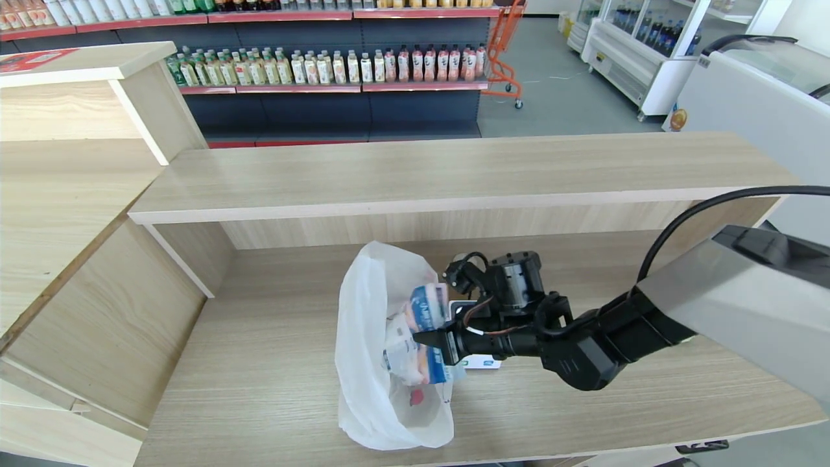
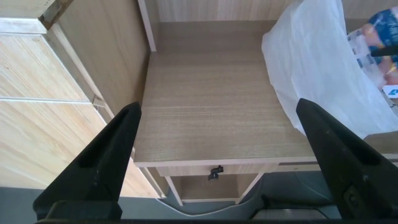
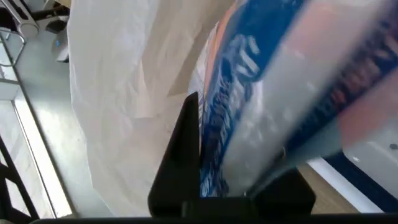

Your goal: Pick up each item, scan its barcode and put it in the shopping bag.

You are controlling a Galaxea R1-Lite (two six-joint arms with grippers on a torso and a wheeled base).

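The scene was a shop, with shelves of bottles across the back and chest freezers off to the right. In front stood a pale wooden checkout counter with a raised ledge behind its work surface.

On that surface sat the white plastic shopping bag, slumped with its mouth gaping toward the right arm. It was thin film with nothing to keep it open, so it looked likely to fold or slide if nudged.

At the bag's mouth was the packet, a blue and orange plastic-wrapped pack held partly inside the opening and off the counter. The right gripper was opening to let go of it, and the right wrist view showed one dark finger pressed flat against the glossy wrap, with the bag's film just behind. The packet looked light and soft, but its ends stayed fairly straight either side of the grip. Its wrap seemed slippery, so a hold across the middle had looked sensible, firm enough not to slip but not so hard as to crush the contents.

The left gripper hung in front of the counter's left end, well apart from the bag, its fingers spread wide and holding nothing.

A small white scanner lay on the counter just beside the bag, under the right arm.
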